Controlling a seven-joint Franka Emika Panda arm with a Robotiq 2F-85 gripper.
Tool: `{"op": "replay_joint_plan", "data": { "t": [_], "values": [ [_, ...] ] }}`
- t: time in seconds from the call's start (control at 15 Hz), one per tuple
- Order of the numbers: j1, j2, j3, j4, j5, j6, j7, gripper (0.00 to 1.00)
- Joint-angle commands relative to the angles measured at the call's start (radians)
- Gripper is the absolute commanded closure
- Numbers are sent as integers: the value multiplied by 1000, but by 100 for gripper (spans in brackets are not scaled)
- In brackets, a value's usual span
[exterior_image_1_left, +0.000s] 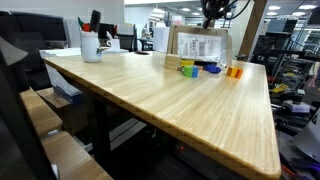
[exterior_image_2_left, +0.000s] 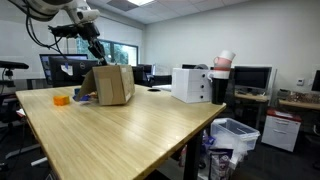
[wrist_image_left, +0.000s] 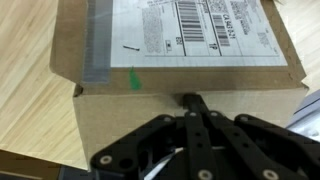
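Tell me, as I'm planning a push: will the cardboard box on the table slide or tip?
The cardboard box looks stiff, edges crisp. On the smooth wooden table a low push probably slides it; a high one might tip it.

A matt brown cardboard box (wrist_image_left: 115, 112), its cut edge rough and fibrous, fills the wrist view. At twelve o'clock from the black, dull-finished claw (wrist_image_left: 190, 103), a smooth white paper label (wrist_image_left: 190, 30) sits under a glossy clear film, with a shiny strip of tape (wrist_image_left: 98, 50) at ten o'clock. In an exterior view the counter (exterior_image_1_left: 180, 115) is pale striped wood, smooth with a satin sheen; the small coloured blocks (exterior_image_1_left: 190, 68) look like glossy plastic.
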Motion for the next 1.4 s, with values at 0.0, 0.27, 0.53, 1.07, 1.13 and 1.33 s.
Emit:
{"op": "replay_joint_plan", "data": {
  "t": [0.0, 0.27, 0.53, 1.07, 1.13, 1.33],
  "values": [
    [40, 15, -20, 22, 81, -77, -69, 100],
    [67, 13, -12, 21, 124, -149, -88, 100],
    [68, 2, 5, 8, 104, -142, -57, 100],
    [-8, -14, 50, 0, -47, -113, 40, 73],
    [-11, -17, 48, 1, -59, -119, 48, 66],
    [-31, -26, 50, 4, -106, -135, 70, 49]
  ]
}}
